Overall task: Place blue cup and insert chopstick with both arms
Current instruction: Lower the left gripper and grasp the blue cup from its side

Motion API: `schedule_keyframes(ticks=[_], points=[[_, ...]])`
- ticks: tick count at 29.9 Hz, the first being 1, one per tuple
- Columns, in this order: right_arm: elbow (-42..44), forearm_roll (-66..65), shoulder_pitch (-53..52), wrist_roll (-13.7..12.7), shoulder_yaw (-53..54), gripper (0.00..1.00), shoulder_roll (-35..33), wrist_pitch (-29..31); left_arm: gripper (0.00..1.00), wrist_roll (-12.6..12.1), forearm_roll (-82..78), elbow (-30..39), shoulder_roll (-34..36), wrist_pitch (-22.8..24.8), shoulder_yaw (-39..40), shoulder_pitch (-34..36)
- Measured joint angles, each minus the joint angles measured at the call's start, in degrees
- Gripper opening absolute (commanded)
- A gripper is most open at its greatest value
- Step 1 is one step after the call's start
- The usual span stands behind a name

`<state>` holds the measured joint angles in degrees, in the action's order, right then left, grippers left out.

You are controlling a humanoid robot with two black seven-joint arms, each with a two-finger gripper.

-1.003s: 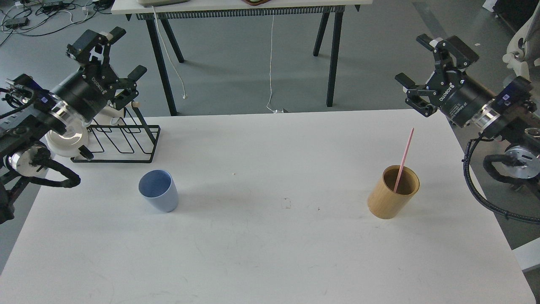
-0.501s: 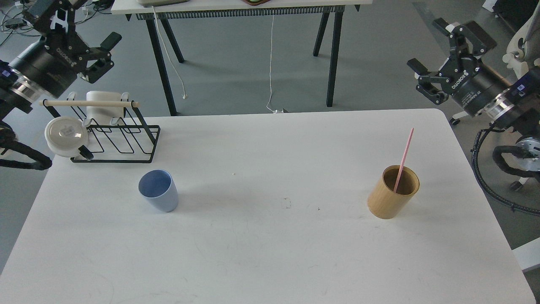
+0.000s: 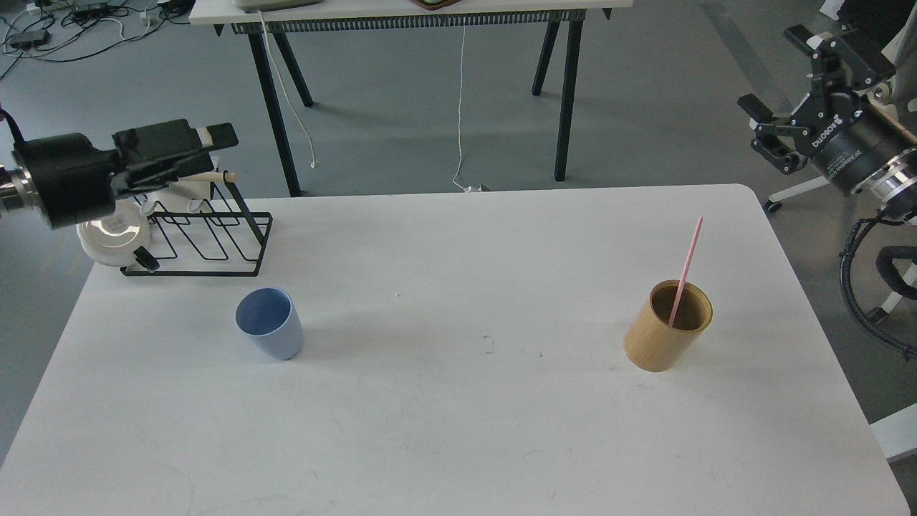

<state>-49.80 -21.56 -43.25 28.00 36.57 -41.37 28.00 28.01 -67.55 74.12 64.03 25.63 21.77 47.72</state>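
Observation:
The blue cup (image 3: 269, 322) stands upright on the white table (image 3: 458, 430), left of the middle. The pink chopstick (image 3: 686, 266) leans inside the tan wooden holder (image 3: 666, 328) on the right side of the table. My left gripper (image 3: 204, 143) hovers over the black wire rack at the far left and points right. It is seen side-on, so its fingers cannot be told apart. It is well behind and above the cup. My right gripper (image 3: 789, 77) is open and empty, high off the table's far right corner, far from the holder.
A black wire rack (image 3: 204, 240) with a pale wooden rod (image 3: 215, 176) and two white mugs stands at the table's far left corner. A second table (image 3: 408, 11) on black legs stands behind. A cable (image 3: 870, 308) hangs at the right edge.
My left gripper has swung down from the upper left and turned to point right over the rack. My right gripper has moved further right and up, away from the table. Cup, chopstick and holder are unmoved.

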Motion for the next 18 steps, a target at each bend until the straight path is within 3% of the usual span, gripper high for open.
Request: schedule_keyframes(ticks=[7,18], points=[[0.58,0.03,0.60,0.00,0.00,0.98,-0.01,0.00,1.00,0.00,-18.79,-3.18,-0.62,-6.62,-8.60,-1.06],[0.63,0.13,1.01,0.00,0.00,0.98,-1.37,0.00,1.00,0.00,-21.62,-13.36,-11.26,-8.89,-9.47,-5.82]])
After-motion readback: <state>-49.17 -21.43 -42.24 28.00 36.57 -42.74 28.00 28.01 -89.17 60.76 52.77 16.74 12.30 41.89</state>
